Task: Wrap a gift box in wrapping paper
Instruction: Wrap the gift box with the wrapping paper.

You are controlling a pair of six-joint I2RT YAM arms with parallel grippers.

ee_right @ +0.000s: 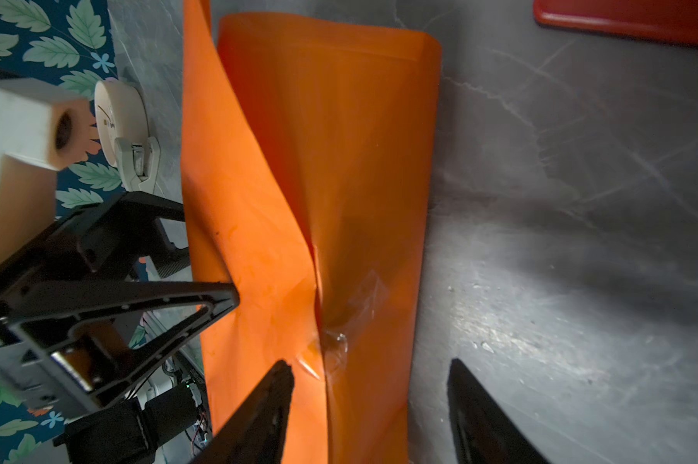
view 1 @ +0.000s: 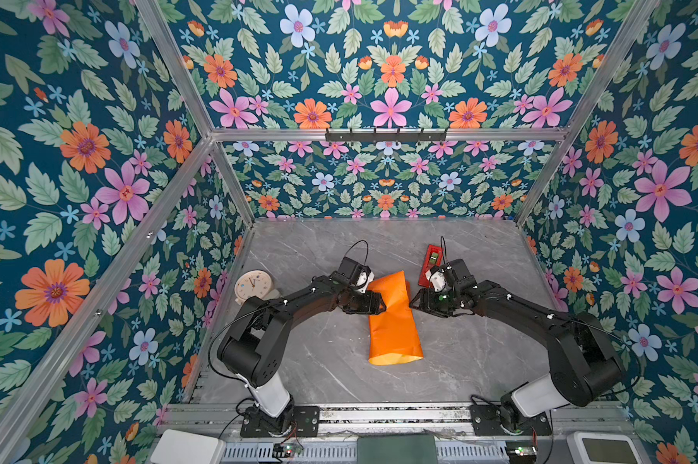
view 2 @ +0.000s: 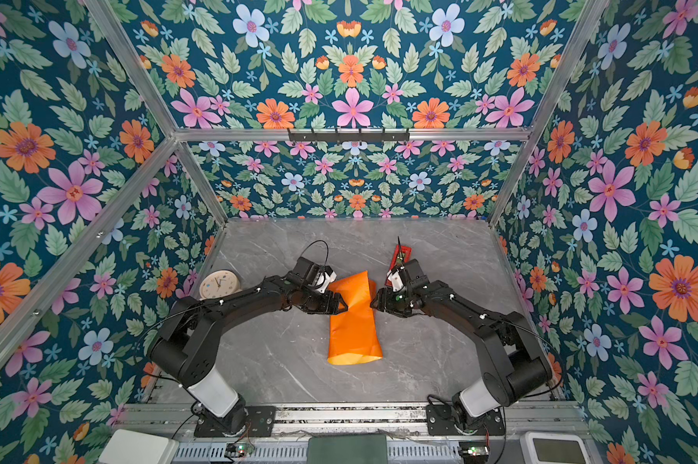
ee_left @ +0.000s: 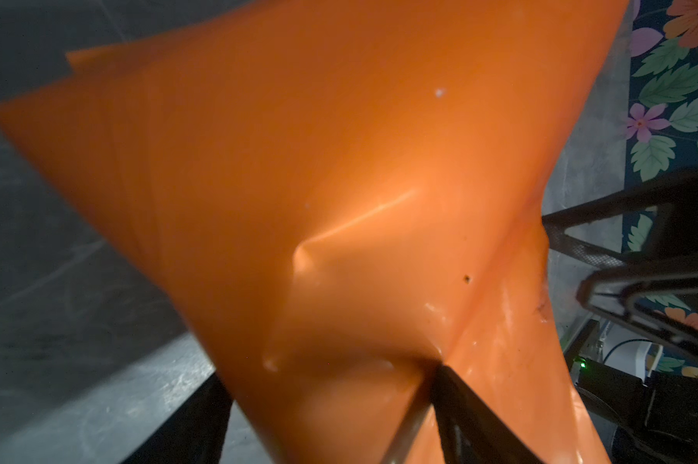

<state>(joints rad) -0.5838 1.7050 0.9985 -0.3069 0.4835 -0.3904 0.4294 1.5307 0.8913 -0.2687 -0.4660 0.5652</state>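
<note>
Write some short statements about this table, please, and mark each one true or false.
1. The wrapping paper is orange. True.
2. The paper lies spread flat as an open sheet. False: it is folded over into a long, tube-like shape.
3. The red tape dispenser lies close to the right arm. True.
4. The clock stands beside the tape dispenser. False: it is on the opposite side, by the left arm.
5. The right hand is shut tight. False: its jaws stand wide apart.
</note>
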